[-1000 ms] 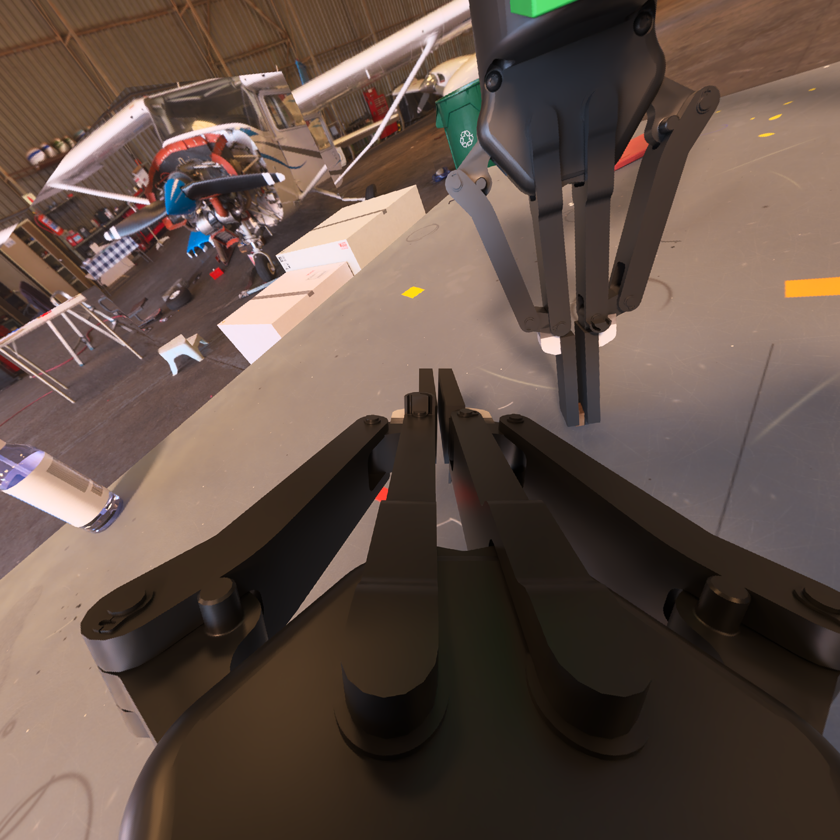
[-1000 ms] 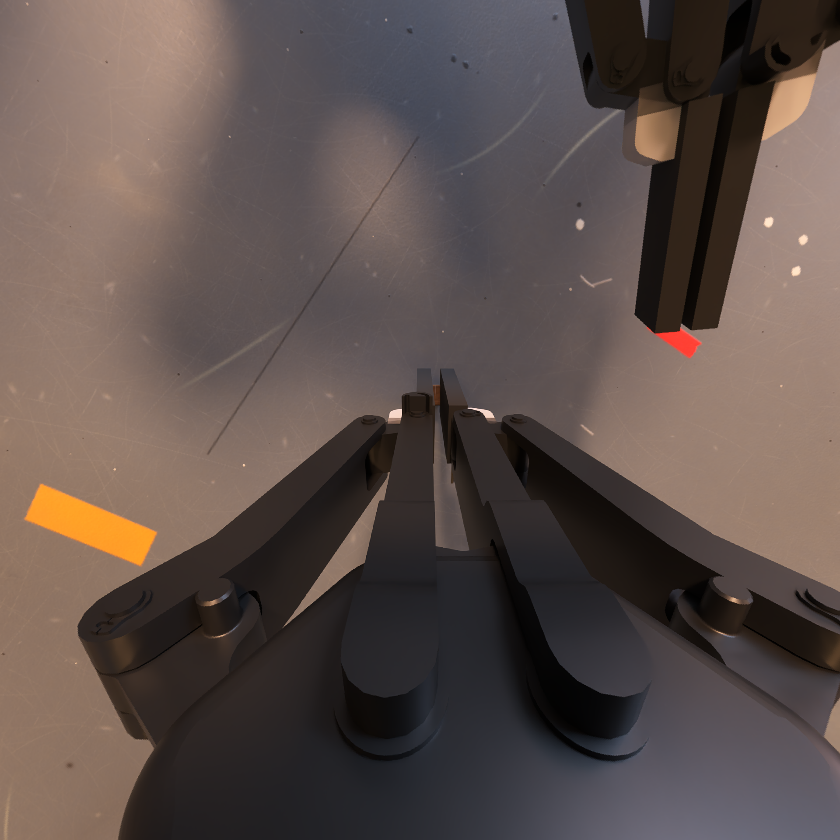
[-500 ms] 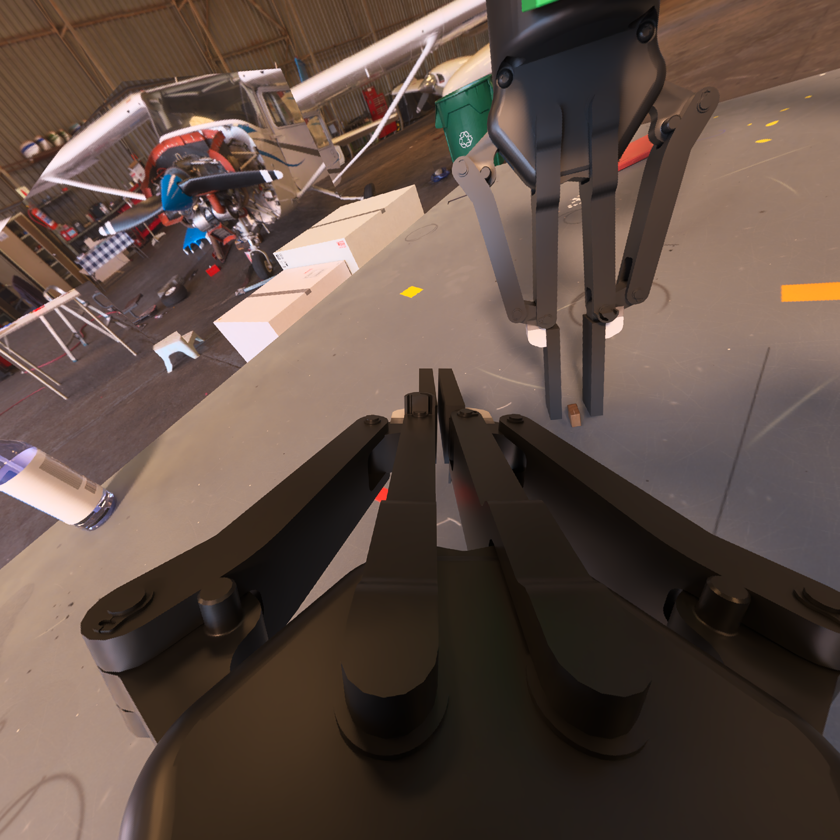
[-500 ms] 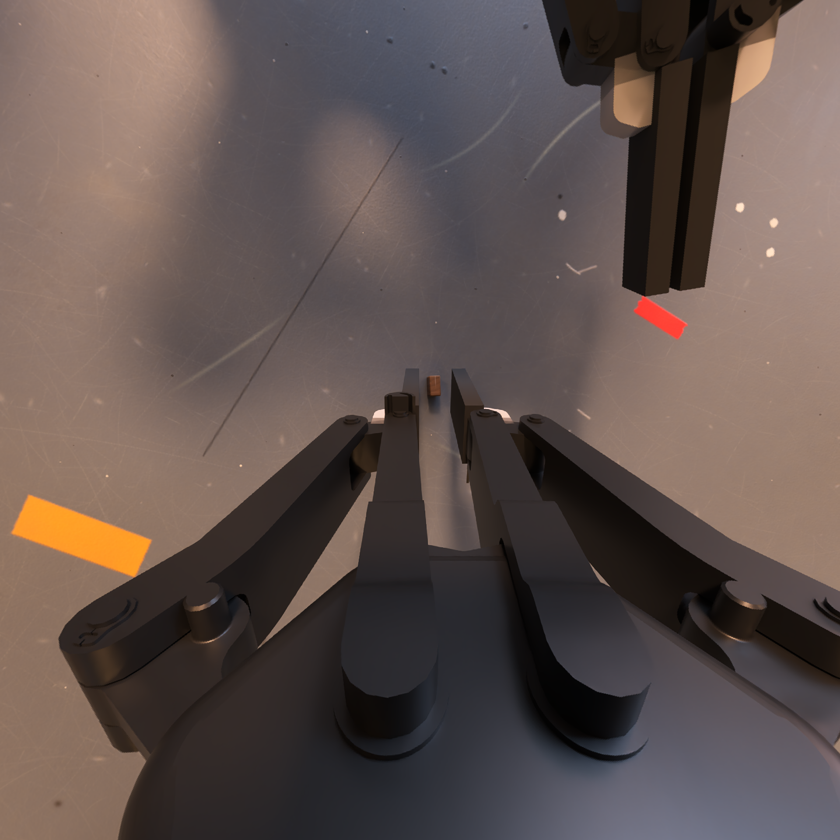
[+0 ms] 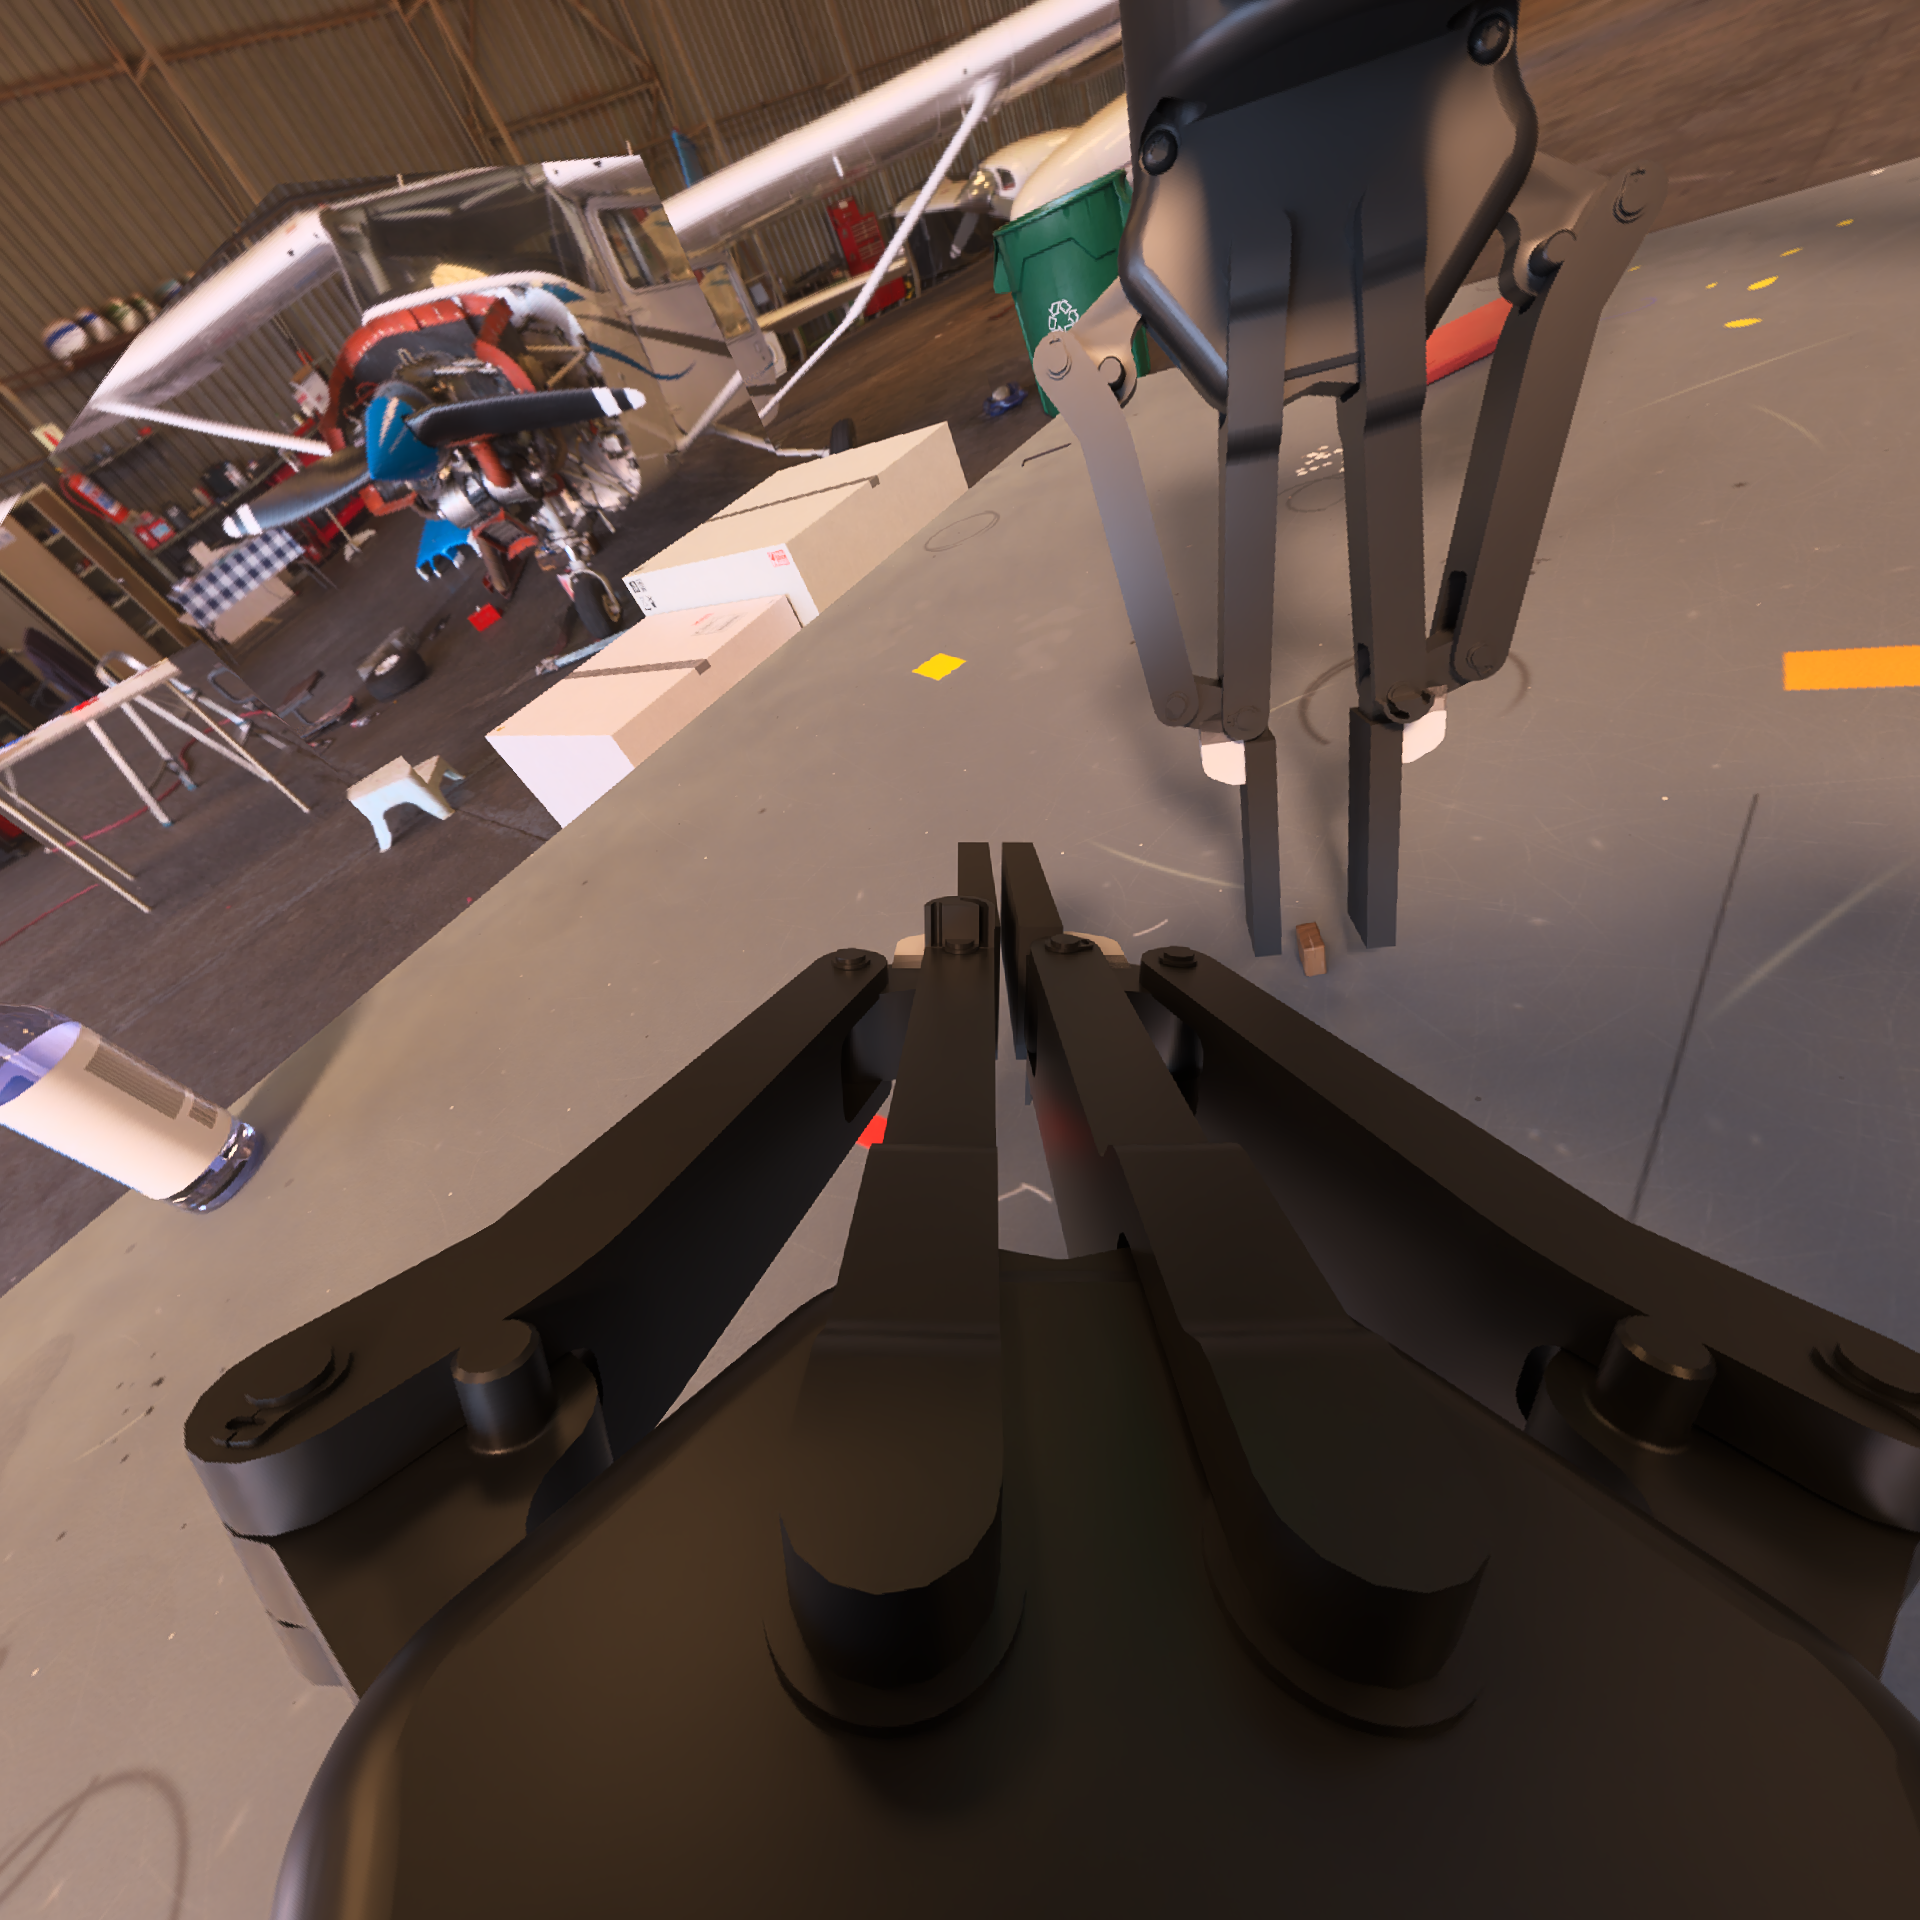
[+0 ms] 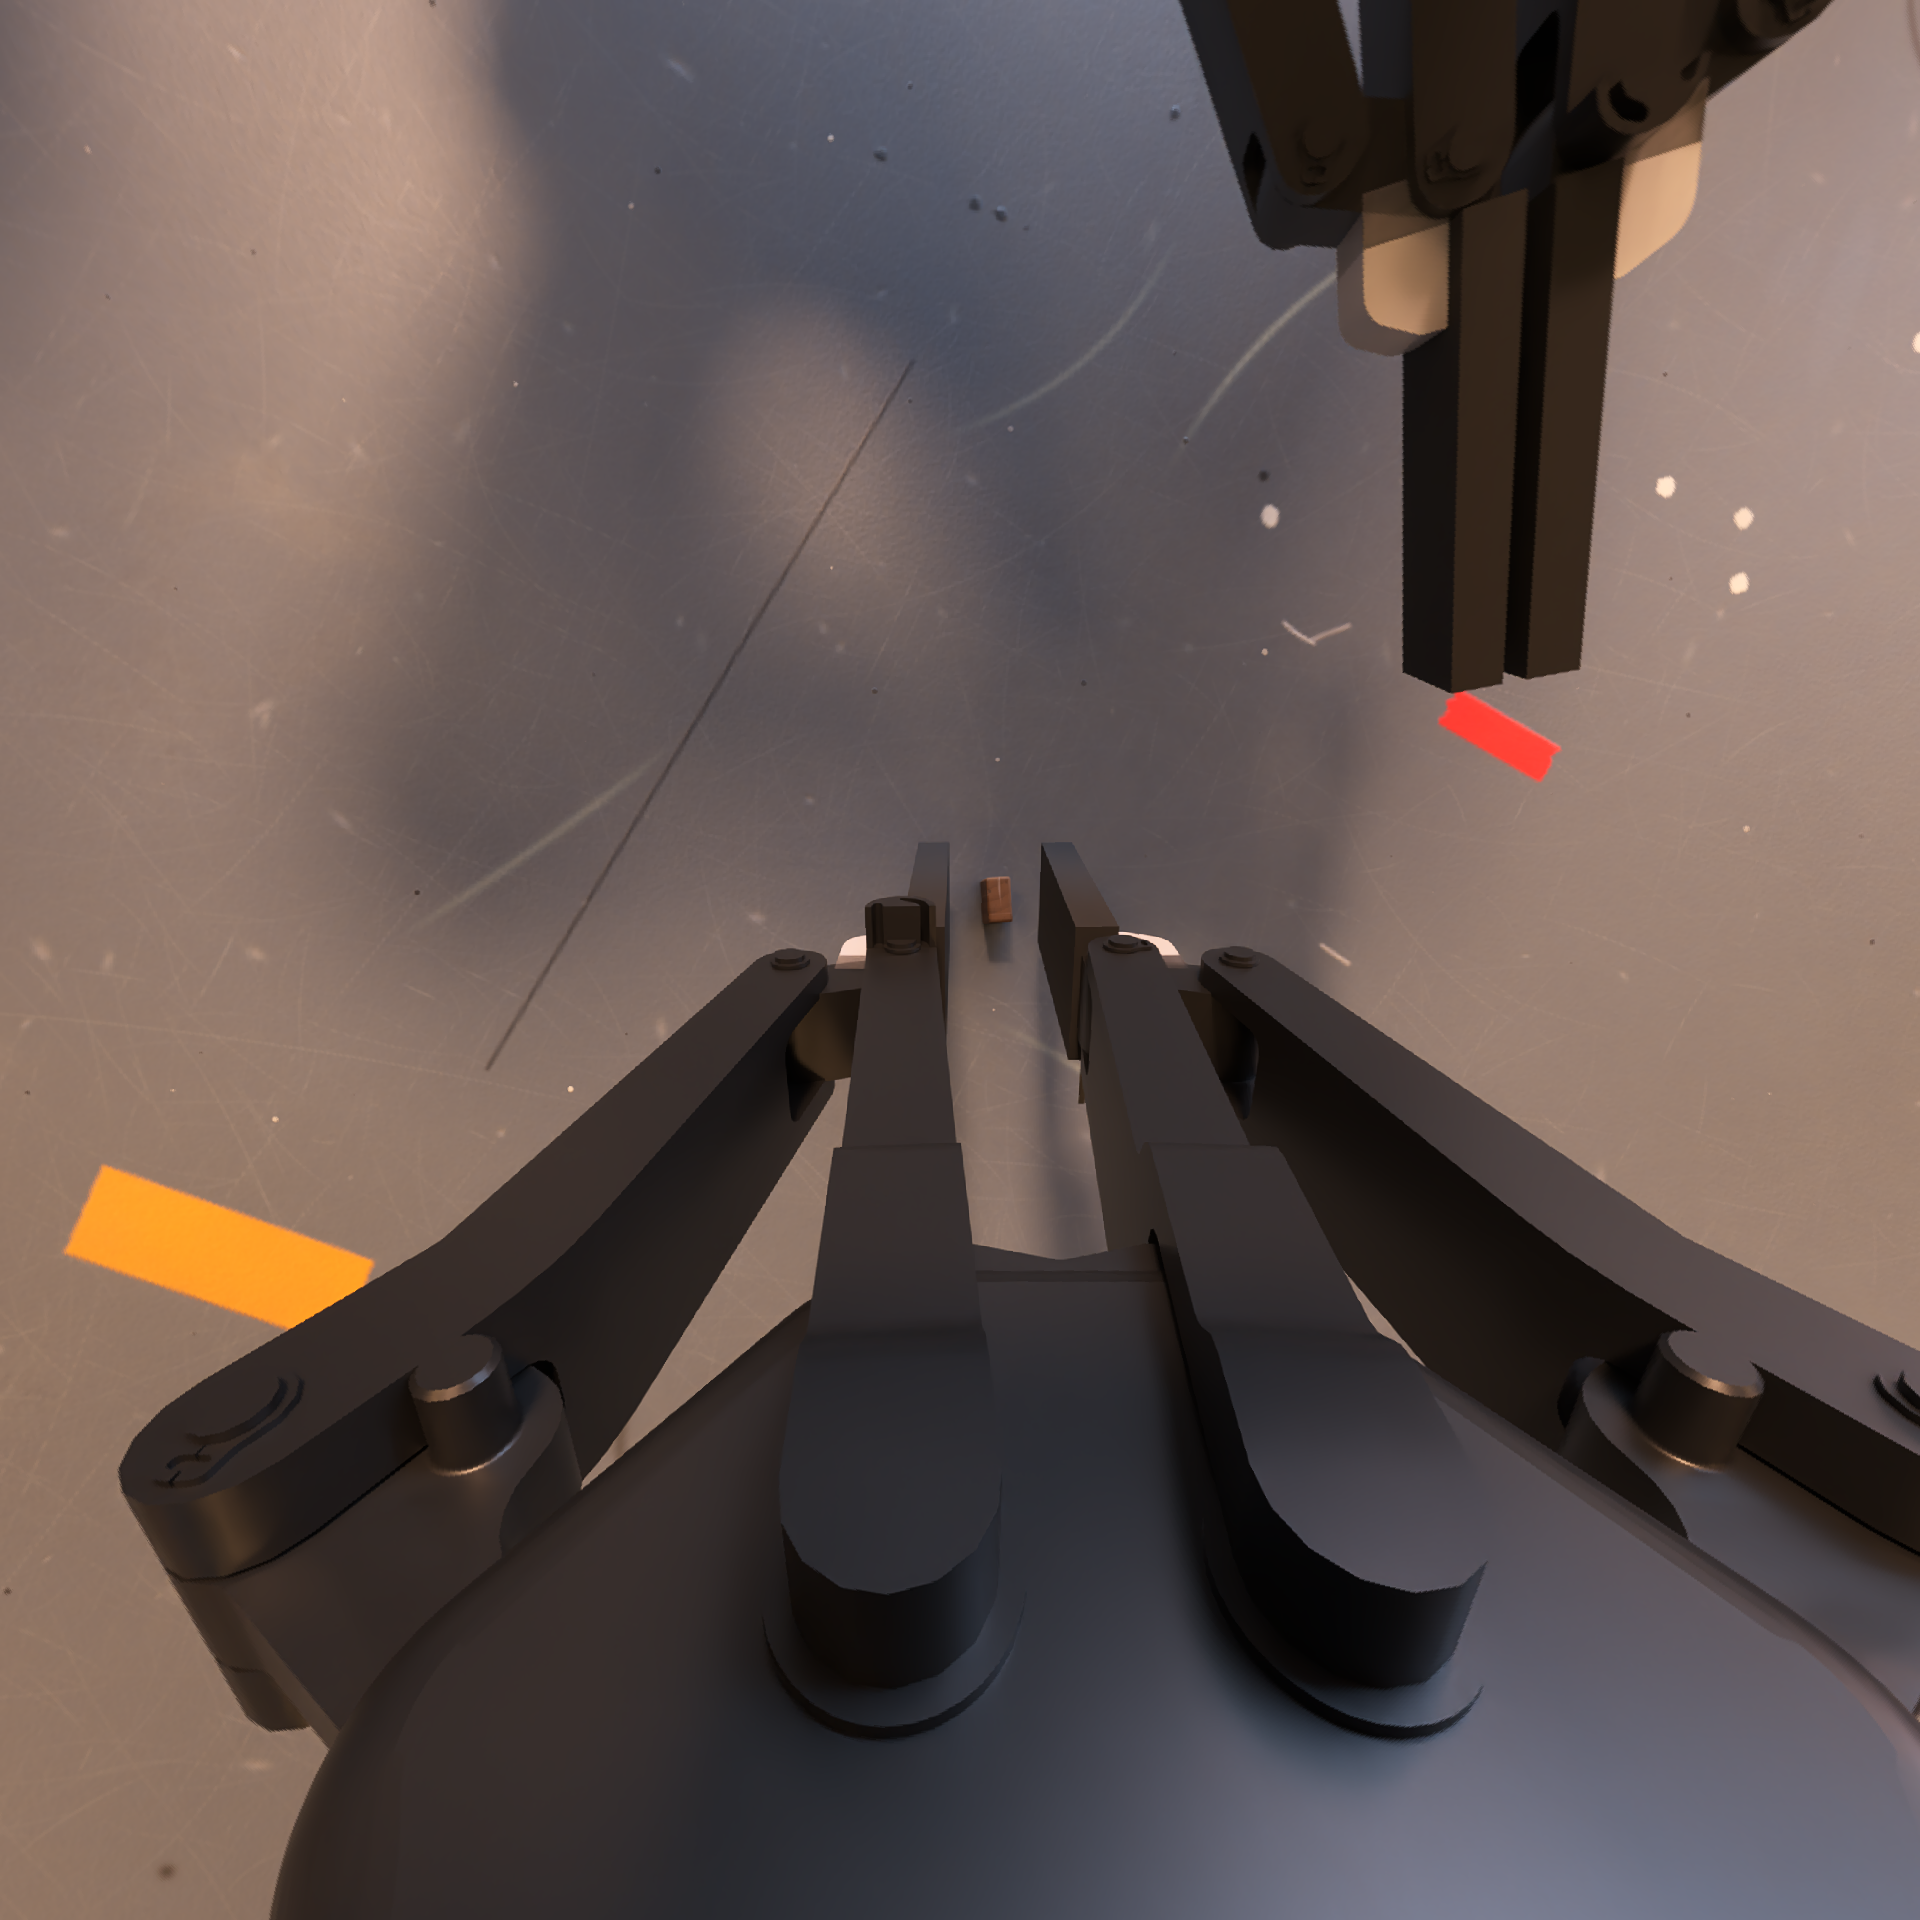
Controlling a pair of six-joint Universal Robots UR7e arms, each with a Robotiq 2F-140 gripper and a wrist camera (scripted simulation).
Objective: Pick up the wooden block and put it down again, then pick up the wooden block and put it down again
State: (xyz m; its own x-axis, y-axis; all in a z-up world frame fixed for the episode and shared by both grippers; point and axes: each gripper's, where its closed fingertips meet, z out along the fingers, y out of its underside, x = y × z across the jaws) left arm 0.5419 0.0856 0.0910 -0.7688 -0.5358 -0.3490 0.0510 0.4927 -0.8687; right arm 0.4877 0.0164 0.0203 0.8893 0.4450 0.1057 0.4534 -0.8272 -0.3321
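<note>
Grey scratched table [image 5: 727, 935] underfoot, dotted with tape: orange strip [image 6: 213, 1245], red strip [image 6: 1498, 734], small yellow patch [image 5: 938, 666]. Bottle [image 5: 114, 1117] standing near the table's edge. Beyond: two cardboard boxes [image 5: 644, 696], green bin [image 5: 1060, 281], small propeller plane [image 5: 488, 416], white stool [image 5: 400, 795].

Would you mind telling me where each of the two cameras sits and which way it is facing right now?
Left wrist view: on the left gripper, shut, looking along the grey table toward a hangar; the right gripper stands ahead, open.
Right wrist view: on the right gripper, looking straight down at the table; its fingers flank the wooden block.
Shared: the block, the orange strip, and each other's gripper.
</note>
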